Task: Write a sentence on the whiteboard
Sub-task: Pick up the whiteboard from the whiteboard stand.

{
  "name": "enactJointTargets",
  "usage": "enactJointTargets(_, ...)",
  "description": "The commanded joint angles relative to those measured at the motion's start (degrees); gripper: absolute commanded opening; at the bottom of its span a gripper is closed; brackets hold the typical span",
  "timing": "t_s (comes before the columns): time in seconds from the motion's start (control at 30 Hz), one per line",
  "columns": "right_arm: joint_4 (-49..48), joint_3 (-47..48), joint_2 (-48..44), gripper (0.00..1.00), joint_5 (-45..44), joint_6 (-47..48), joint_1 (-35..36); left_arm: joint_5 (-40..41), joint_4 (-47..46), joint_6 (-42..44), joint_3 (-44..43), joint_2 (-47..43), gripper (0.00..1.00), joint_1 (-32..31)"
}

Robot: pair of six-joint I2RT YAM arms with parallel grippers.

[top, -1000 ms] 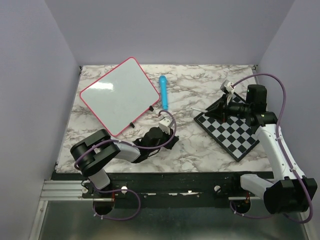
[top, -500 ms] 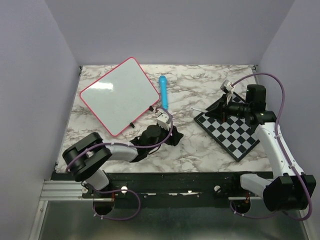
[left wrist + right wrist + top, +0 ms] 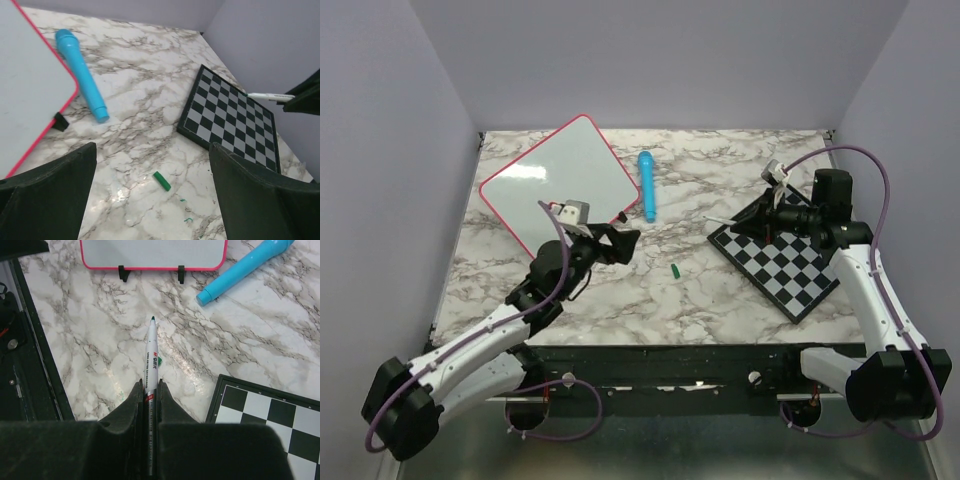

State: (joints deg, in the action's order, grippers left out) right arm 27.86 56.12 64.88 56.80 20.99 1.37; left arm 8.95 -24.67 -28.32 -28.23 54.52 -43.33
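While whiteboard (image 3: 555, 190) hugs table (image 3: 720, 160) edge, cap (image 3: 675, 270) apart

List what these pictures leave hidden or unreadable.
Near corner of the whiteboard: top view, covered by the left gripper; both wrist views crop the board at the frame edge.
Print on the marker: right wrist view, too small to read.
Far corner of the chessboard: top view, behind the right gripper.
Small green piece: top view, too small to identify.

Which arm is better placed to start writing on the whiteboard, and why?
Right: the right gripper is shut on the uncapped marker. The left gripper is open and empty, though nearer the whiteboard.
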Motion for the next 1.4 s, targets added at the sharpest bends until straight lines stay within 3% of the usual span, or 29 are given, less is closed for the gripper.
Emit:
enactJointTargets(0.0, -0.96, -0.66, 0.24, 0.0, 1.56, -0.07, -0.57, 0.63, 16.36, -4.55, 2.91, -11.44, 0.99, 7.01)
enactJointTargets(0.2, -0.52, -0.48, 0.77, 0.01, 3.14, 0.19, -0.58, -5.67, 22.46, -7.98, 7.31, -22.35, 0.99, 17.39)
enactJointTargets(0.3, -0.08, -0.4, 0.68, 0.01, 3.5, 0.45, -0.49, -7.98, 23.43, -8.86, 6.35, -22.09, 0.99, 22.58)
enactJointTargets(0.5, 0.27, -0.57, 1.03, 0.0, 5.25, 0.45, -0.49, -9.39, 36.5, 0.44, -6.72, -16.82, 0.99, 30.05)
enactJointTargets(0.6, 0.88, -0.31, 1.56, 0.01, 6.31, 0.63, -0.57, -12.98, 38.64, 2.65, -7.2, -16.47, 0.99, 37.32)
enactJointTargets(0.7, 1.06, -0.22, 1.48, 0.01, 6.93, 0.72, -0.49, -20.89, 37.07, 1.42, -5.09, -15.41, 0.99, 46.45)
enactJointTargets(1.17, 1.67, -0.31, 1.74, 0.01, 10.09, 0.28, -0.58, -31.52, 33.99, 8.81, -8.68, -2.33, 0.9, 64.59)
enactJointTargets(1.23, 1.85, -0.31, 1.65, 0.01, 10.7, 0.45, -0.49, -34.16, 29.08, 8.28, -7.55, -0.83, 0.91, 65.91)
enactJointTargets(1.27, 2.02, -0.31, 1.74, 0.0, 10.88, 0.54, -0.57, -39.83, 26.1, 5.75, -6.5, -0.12, 0.99, 67.31)
enactJointTargets(1.37, 2.46, -0.13, 1.74, 0.01, 11.58, 1.07, -0.58, -44.89, 16.68, 2.31, -3.68, 2.85, 0.99, 71.54)
